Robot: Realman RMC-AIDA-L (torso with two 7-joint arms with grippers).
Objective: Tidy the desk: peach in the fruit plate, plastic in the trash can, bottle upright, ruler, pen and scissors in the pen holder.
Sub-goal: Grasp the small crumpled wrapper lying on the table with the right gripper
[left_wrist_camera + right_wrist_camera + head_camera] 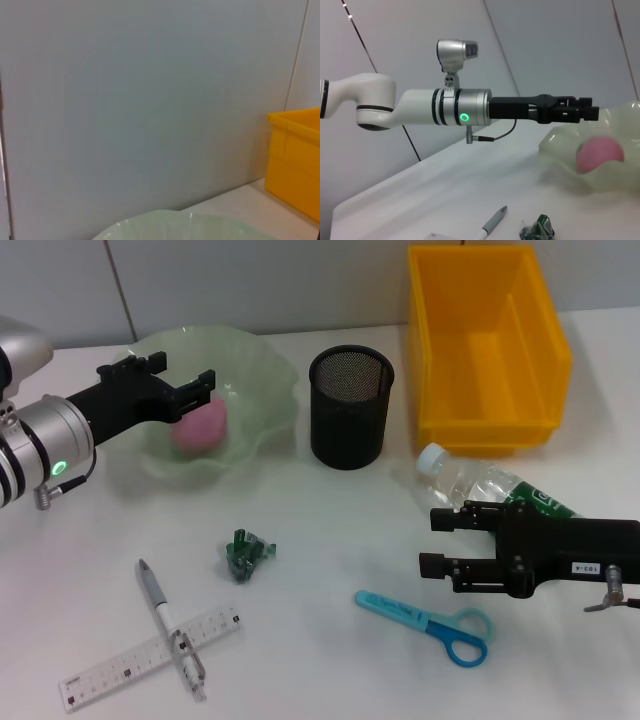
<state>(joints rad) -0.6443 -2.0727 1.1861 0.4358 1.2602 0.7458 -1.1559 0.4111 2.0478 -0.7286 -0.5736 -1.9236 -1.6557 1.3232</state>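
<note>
The pink peach (198, 426) lies in the pale green fruit plate (262, 380). My left gripper (180, 372) hovers open just above it, holding nothing. The right wrist view shows that gripper (585, 112) over the peach (600, 152). The clear bottle (480, 485) lies on its side beside my open right gripper (432, 540). Blue scissors (430, 620) lie in front of that gripper. The crumpled green plastic (245, 555) sits mid-table. The pen (170, 625) lies crossed over the ruler (150, 658) at the front left. The black mesh pen holder (350, 405) stands upright.
The yellow bin (485, 340) stands at the back right, behind the bottle. A grey wall runs along the table's far edge. The left wrist view shows only the plate rim (170, 225) and the bin's corner (297, 160).
</note>
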